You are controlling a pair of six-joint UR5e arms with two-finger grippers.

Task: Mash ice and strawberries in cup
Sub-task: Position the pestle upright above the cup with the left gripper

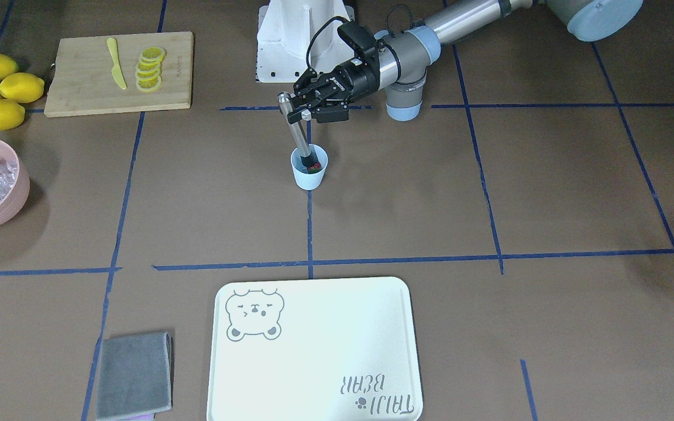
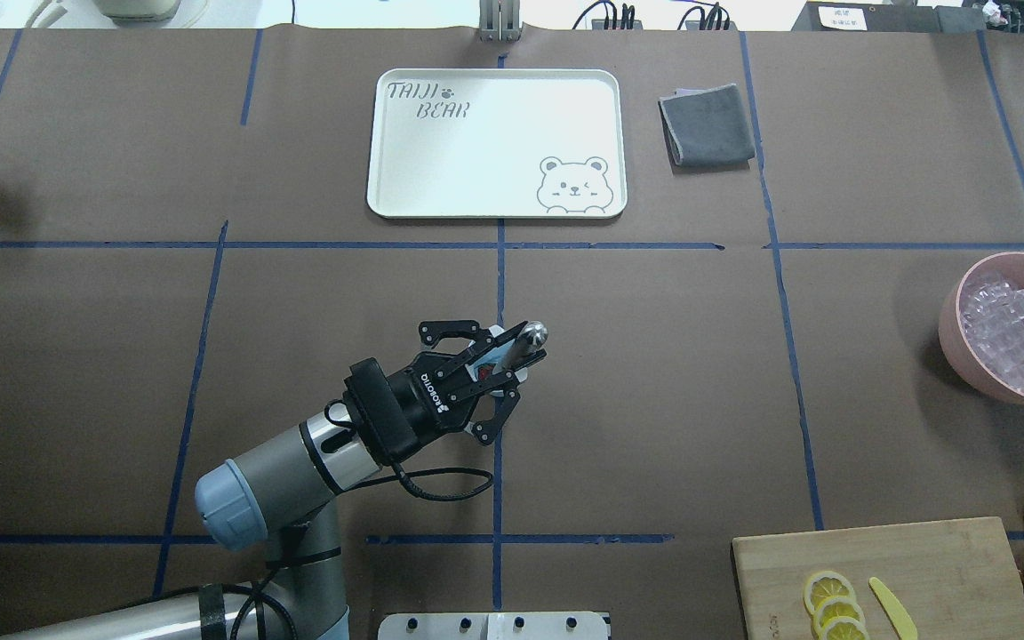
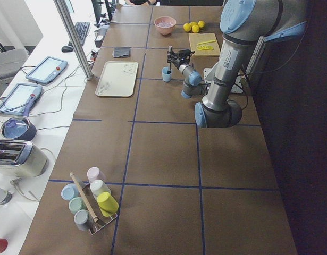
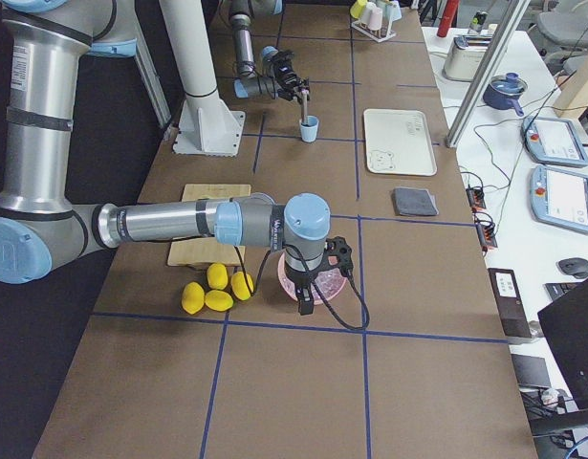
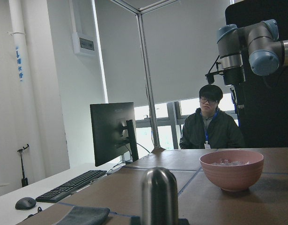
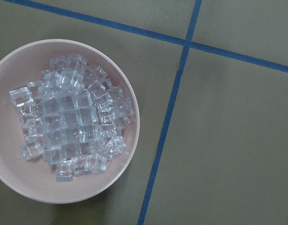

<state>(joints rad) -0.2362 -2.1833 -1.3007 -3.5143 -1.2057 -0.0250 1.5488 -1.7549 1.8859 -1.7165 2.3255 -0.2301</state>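
— Where's the pale-blue cup (image 1: 309, 175)?
— Upright on the brown counter (image 1: 407, 199), right on a blue tape line. The left claw (image 1: 302, 109) is just above it, clamped on a steel muddler (image 1: 297, 133) near its rounded top. The rod leans, and its dark lower end is down inside the cup.
— And the strawberry (image 1: 315, 168)?
— There's a bit of red in the cup, beside the muddler's foot. Whether any ice is in there with it, I can't tell.
— So where is the ice (image 6: 71, 122)?
— Piled in a pink bowl (image 6: 127, 154), well away from the cup on the robot's right. The right claw (image 4: 304, 295) hangs over that bowl; it's wide open.
— What else is out?
— Beyond the cup, on the side away from the robot, a pale tray (image 1: 313, 351) with a bear drawing, and a folded grey cloth (image 1: 134, 374) next to it. To the robot's right of the cup, a wooden cutting board (image 1: 85, 88) with lemon slices (image 1: 150, 69) and a yellow knife (image 1: 116, 71), and whole lemons (image 1: 3, 88) past it.
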